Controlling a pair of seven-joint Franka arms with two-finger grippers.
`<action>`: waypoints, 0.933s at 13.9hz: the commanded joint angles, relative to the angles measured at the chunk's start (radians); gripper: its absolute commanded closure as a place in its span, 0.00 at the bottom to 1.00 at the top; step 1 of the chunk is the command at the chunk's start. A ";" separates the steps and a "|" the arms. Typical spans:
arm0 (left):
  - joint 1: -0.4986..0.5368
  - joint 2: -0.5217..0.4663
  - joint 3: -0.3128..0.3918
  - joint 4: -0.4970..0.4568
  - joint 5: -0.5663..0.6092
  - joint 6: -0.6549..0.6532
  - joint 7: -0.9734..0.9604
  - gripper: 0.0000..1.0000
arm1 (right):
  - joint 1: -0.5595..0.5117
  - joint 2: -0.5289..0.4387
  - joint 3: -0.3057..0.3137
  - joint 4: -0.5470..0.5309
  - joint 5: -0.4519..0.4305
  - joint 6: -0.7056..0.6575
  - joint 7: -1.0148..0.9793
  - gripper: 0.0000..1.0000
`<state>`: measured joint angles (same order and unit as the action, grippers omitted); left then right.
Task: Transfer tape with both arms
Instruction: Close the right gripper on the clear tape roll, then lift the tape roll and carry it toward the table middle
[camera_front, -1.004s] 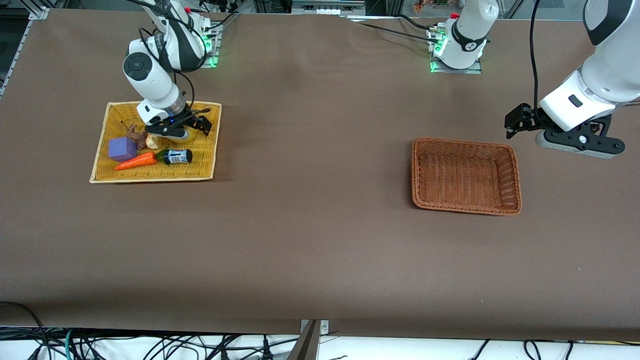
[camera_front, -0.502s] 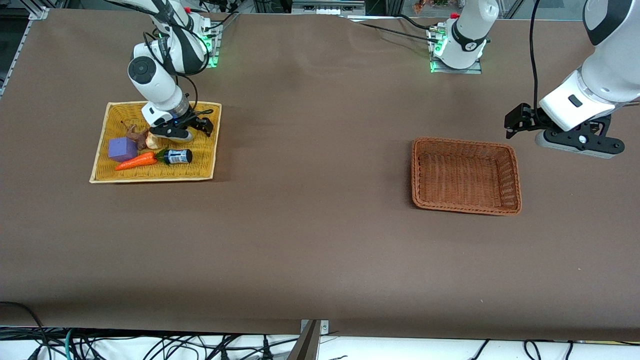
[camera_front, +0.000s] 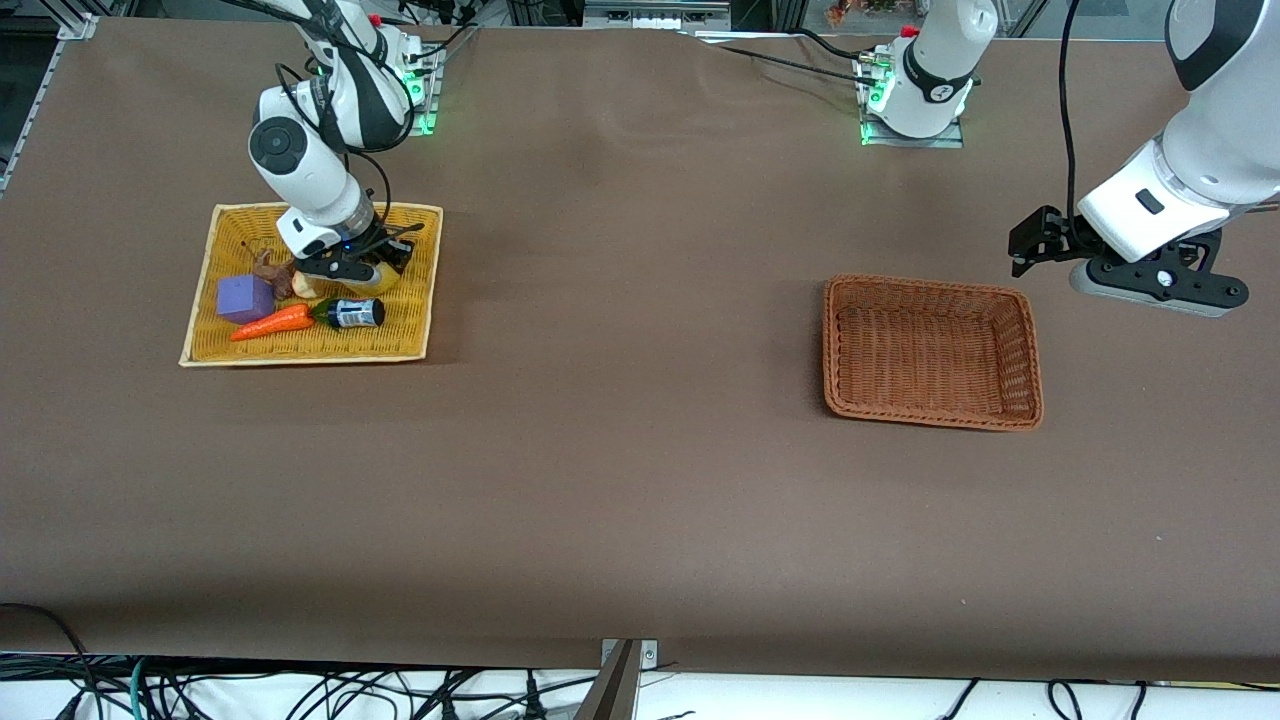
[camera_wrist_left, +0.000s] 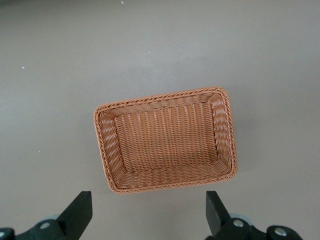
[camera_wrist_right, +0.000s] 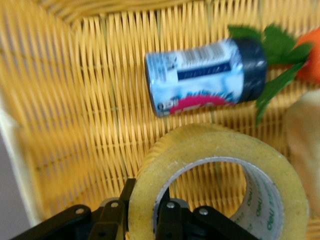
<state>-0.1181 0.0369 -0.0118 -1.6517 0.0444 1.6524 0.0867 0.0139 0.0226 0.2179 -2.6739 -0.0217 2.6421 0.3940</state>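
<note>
The right gripper (camera_front: 365, 268) was down in the yellow tray (camera_front: 410, 330), toward the right arm's end of the table, and it had pinched the wall of the tape (camera_wrist_right: 220, 170): one finger (camera_wrist_right: 170, 220) inside the ring, the other outside it. So the jaws were clamped narrow on the roll. The tape sat in the tray, just beside the small bottle (camera_wrist_right: 205, 75), which lay on its side a bit nearer the front camera. A carrot (camera_front: 270, 322) and a purple cube (camera_front: 245, 298) were in the tray too, the carrot's leaves touching the bottle's cap.

The left gripper (camera_front: 1035, 245) waited up in the air over bare table near the brown basket (camera_front: 1030, 350), jaws spread wide with nothing between them. In its wrist view the basket (camera_wrist_left: 102, 150) sat beyond the two fingertips (camera_wrist_left: 77, 212).
</note>
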 joint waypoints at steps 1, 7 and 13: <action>-0.003 0.011 -0.007 0.027 0.011 -0.025 0.019 0.00 | -0.005 -0.116 0.015 0.153 0.003 -0.294 -0.001 1.00; 0.006 0.011 -0.008 0.029 0.012 -0.025 0.022 0.00 | 0.017 0.035 0.251 0.552 0.011 -0.514 0.326 1.00; 0.008 0.011 -0.008 0.029 0.006 -0.025 0.016 0.00 | 0.262 0.457 0.285 0.994 -0.147 -0.513 0.722 1.00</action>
<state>-0.1147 0.0375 -0.0178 -1.6494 0.0444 1.6481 0.0868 0.2080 0.3089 0.5074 -1.8646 -0.0905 2.1600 1.0099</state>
